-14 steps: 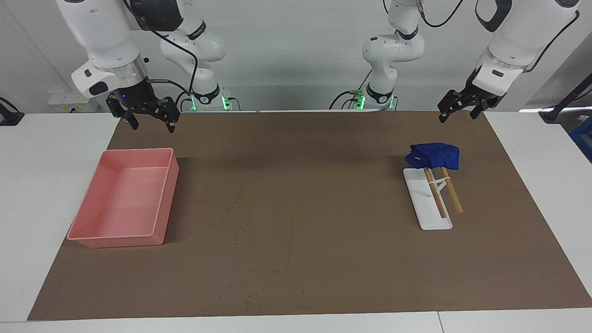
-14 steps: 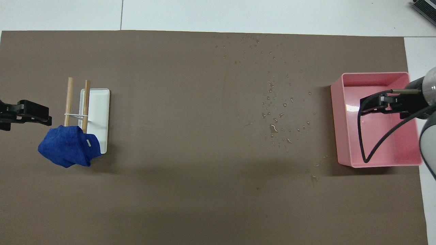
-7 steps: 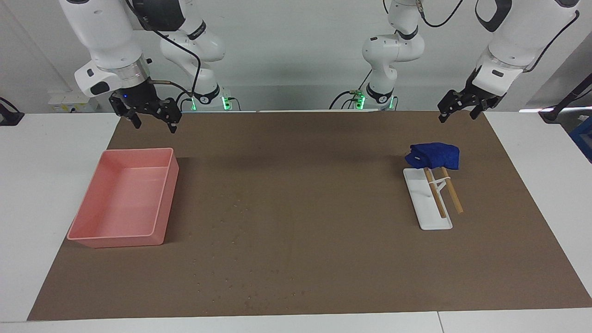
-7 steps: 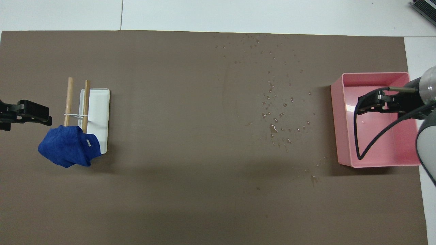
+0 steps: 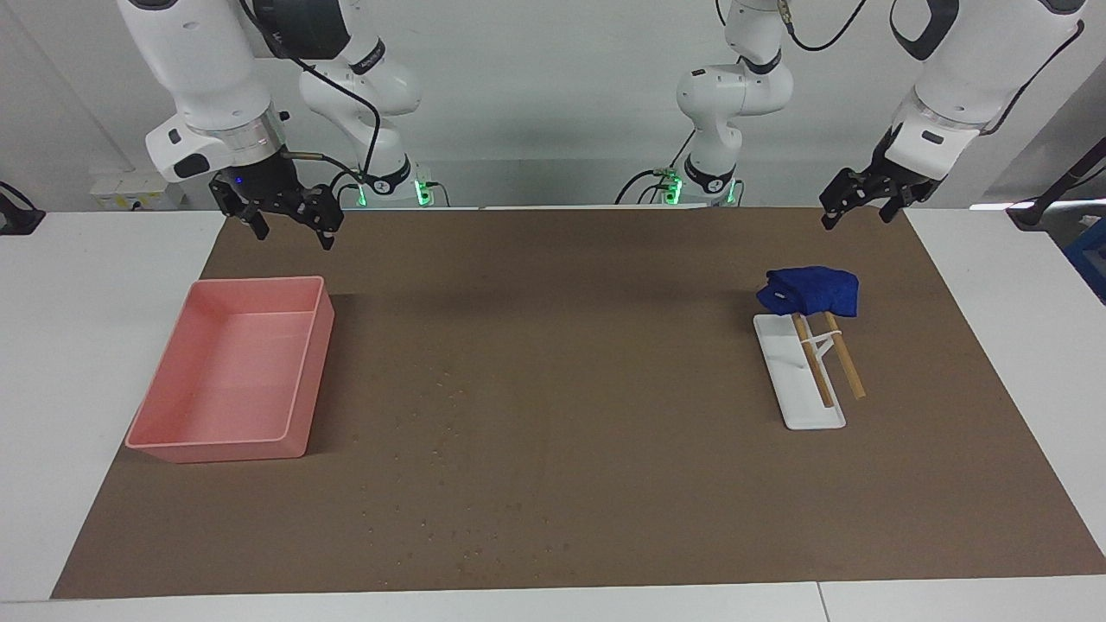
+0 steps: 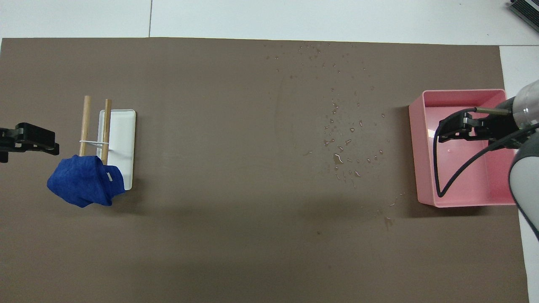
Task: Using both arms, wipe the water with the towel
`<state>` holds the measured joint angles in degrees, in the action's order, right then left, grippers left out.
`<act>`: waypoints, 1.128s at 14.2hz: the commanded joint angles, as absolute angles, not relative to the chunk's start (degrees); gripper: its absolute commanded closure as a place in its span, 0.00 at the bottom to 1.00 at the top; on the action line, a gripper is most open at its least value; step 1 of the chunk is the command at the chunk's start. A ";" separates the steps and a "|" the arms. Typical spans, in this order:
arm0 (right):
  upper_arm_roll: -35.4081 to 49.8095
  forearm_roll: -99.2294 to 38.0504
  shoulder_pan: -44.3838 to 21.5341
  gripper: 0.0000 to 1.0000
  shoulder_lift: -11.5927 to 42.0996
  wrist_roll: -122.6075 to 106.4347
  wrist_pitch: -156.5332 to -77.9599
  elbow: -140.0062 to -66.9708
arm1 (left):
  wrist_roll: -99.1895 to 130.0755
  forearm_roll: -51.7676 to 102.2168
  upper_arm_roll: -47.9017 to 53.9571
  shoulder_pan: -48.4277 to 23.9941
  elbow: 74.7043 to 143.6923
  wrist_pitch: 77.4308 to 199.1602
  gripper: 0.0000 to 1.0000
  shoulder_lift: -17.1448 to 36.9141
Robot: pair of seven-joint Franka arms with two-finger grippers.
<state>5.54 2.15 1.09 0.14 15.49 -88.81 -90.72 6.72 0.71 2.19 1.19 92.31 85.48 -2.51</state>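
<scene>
The deep-blue towel (image 5: 812, 289) (image 6: 86, 185) lies bundled on the robot-side ends of two wooden sticks, white tag showing. The water (image 6: 341, 143) is a scatter of tiny droplets on the brown mat between the middle of the table and the pink bin; it is faint in the facing view (image 5: 441, 432). My left gripper (image 5: 854, 220) (image 6: 25, 143) hangs open and empty in the air over the mat's edge, near the towel. My right gripper (image 5: 292, 238) (image 6: 457, 130) hangs open and empty above the pink bin.
A white tray (image 5: 799, 384) (image 6: 122, 134) with two wooden sticks (image 5: 842, 363) (image 6: 86, 122) lies by the towel. A pink bin (image 5: 311, 389) (image 6: 459, 91) stands at the right arm's end. The brown mat (image 5: 605, 345) covers most of the table.
My right gripper has drifted a little toward the middle of the table. My left gripper has barely shifted. The towel and water have not moved.
</scene>
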 commanded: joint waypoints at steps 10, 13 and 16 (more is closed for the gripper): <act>5.98 1.76 1.41 0.00 -0.88 15.73 -89.03 -92.11 | 47.96 0.18 2.46 6.15 109.32 99.22 0.00 -10.80; 5.98 1.76 1.41 0.00 -0.88 15.82 -89.03 -92.20 | 56.05 0.26 2.46 6.68 113.28 101.76 0.00 -12.48; 5.98 1.76 1.41 0.00 -0.88 15.82 -89.03 -92.20 | 67.28 0.18 2.46 6.15 118.46 107.21 0.00 -13.10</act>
